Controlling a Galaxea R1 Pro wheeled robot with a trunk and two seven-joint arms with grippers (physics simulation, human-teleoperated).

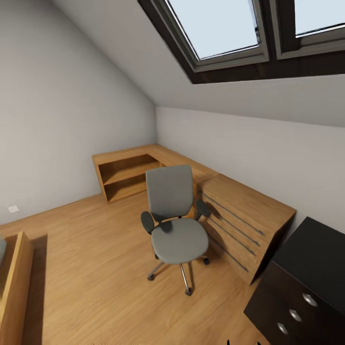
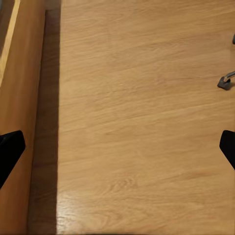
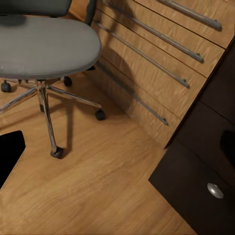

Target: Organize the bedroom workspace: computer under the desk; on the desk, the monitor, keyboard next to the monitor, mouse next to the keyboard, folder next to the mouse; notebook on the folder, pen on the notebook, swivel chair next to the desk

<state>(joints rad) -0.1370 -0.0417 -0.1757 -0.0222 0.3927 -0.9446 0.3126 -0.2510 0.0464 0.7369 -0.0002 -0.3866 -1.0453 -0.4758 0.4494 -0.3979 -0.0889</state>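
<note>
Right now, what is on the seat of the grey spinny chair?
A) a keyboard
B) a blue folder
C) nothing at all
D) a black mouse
C: the swivel chair has a bare grey seat in the head view, and the right wrist view also shows the seat's top with nothing lying on it.

Black robot fingers
The left fingers (image 2: 11,149) and right fingers (image 3: 11,152) show as plain, matte black, blunt-cornered tips.
</note>
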